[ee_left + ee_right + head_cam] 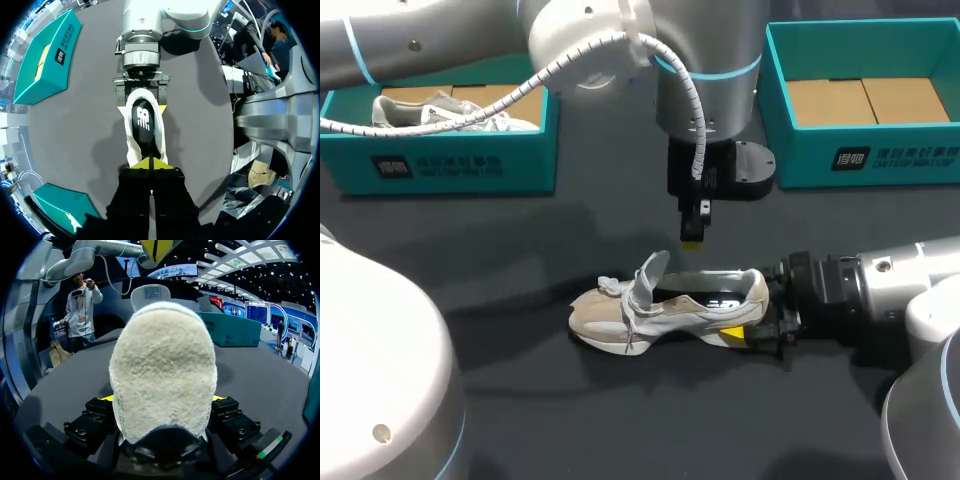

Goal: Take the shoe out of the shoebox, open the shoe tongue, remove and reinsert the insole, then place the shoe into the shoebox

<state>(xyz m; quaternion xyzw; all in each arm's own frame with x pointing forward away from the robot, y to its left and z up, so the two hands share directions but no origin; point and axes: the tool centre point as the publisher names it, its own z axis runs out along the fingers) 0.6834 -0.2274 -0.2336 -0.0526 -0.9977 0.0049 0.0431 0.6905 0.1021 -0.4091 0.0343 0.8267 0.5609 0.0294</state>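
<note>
On the dark table (pixel 520 220) the pale mesh shoe (pixel 665 312) lies lengthwise left to right. The right gripper (pixel 760 312) pinches its fuzzy heel from both sides. The left gripper (pixel 692 238), fingers pressed together and empty, hangs just above the opening, nearer the upright tongue (pixel 650 272) and smooth black insole (pixel 145 125).

Bright, even light from overhead. Soft, diffuse shadow on the table (pixel 520 400) just beside the shoe (pixel 660 320), toward its toe. Broader, darker shadow behind the shoe, under the left arm (pixel 590 40). Near-white glare on that arm's shell, above the shoe. From the left wrist, faint grey shadow along one side of the shoe. From the right wrist, evenly lit pale heel, deep black beneath it.
</note>
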